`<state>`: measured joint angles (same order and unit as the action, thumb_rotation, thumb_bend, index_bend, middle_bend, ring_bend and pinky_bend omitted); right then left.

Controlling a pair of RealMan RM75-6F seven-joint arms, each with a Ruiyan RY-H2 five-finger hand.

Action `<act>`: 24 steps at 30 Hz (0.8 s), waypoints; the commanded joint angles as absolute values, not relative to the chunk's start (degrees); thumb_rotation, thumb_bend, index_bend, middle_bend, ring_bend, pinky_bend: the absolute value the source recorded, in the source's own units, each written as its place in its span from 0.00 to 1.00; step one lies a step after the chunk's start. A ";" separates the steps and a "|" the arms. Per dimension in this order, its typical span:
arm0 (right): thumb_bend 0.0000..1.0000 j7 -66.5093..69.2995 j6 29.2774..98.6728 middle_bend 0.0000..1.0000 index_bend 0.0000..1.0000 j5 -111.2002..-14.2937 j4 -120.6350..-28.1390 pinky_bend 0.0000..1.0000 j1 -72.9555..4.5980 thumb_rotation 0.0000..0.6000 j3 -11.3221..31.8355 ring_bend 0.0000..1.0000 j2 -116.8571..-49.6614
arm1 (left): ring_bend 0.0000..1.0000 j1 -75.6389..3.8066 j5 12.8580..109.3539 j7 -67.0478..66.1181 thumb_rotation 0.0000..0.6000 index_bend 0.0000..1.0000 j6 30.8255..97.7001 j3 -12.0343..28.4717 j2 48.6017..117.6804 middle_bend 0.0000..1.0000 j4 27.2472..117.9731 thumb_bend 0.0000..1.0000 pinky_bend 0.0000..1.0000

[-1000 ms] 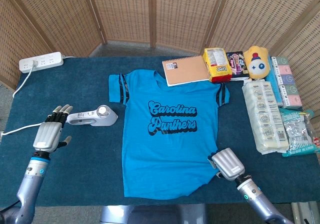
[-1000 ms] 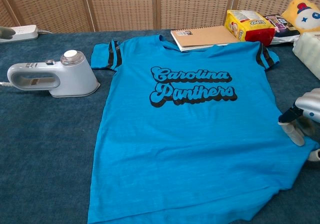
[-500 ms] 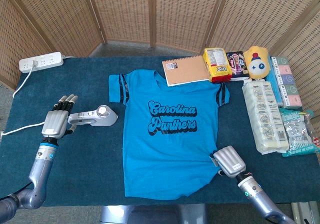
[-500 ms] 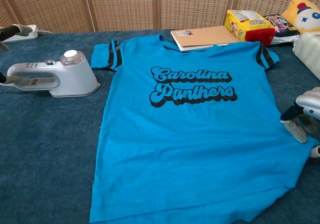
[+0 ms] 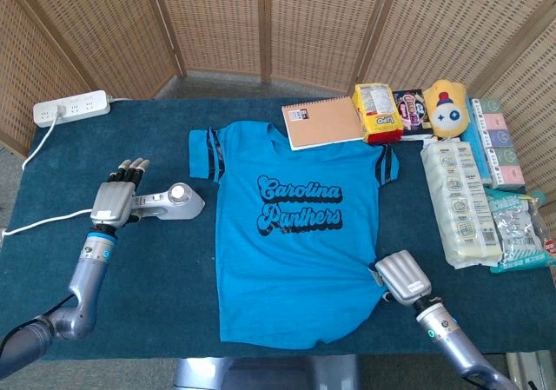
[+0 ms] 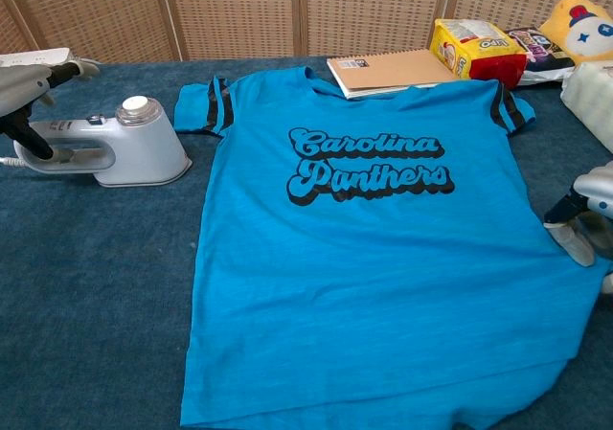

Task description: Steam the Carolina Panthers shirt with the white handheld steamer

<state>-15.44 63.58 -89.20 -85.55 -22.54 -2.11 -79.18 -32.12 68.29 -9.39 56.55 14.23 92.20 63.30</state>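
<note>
Shirt: one Carolina Panthers shirt point(image 5: 291, 234) is lying flat, mid-table.
Steamer: one white handheld steamer point(image 5: 165, 201) is sitting left of the shirt, near its sleeve.
Left hand point(image 5: 118, 201): it is reaching over the steamer's handle end, fingers point(image 5: 131, 169) extended and slightly spread, gripping nothing; it is now closer to the steamer than before.
Right hand point(image 5: 402, 276): it is resting on the shirt's near right hem; its fingers are mostly closed on the shirt's edge.
Others: one notebook point(image 5: 323, 122), one power strip point(image 5: 71, 108), one yellow plush point(image 5: 446, 109).
Surface: a blue table point(image 5: 148, 277) is standing before wicker screens point(image 5: 261, 25).
</note>
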 commanded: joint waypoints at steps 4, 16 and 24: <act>0.32 -15.46 63.58 0.64 0.70 -88.83 -85.58 0.68 -22.57 1.00 -1.96 0.64 -79.04 | 0.04 -34.14 67.85 -8.73 1.00 0.00 55.17 14.42 94.78 0.08 59.56 0.31 0.23; 0.32 -15.32 63.61 0.65 0.71 -87.90 -85.71 0.68 -22.45 1.00 -1.75 0.64 -78.61 | 0.32 -37.37 66.67 -7.72 0.97 0.27 53.01 15.05 100.01 0.31 50.21 0.41 0.52; 0.32 -15.21 63.80 0.65 0.71 -87.44 -85.94 0.69 -22.39 1.00 -1.52 0.64 -78.37 | 0.49 -38.15 66.66 -6.09 0.97 0.45 52.22 14.89 101.85 0.48 47.01 0.43 0.65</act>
<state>-15.21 63.81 -87.43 -85.93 -22.39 -1.52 -78.36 -38.03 66.67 -6.29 52.44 14.94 101.70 47.21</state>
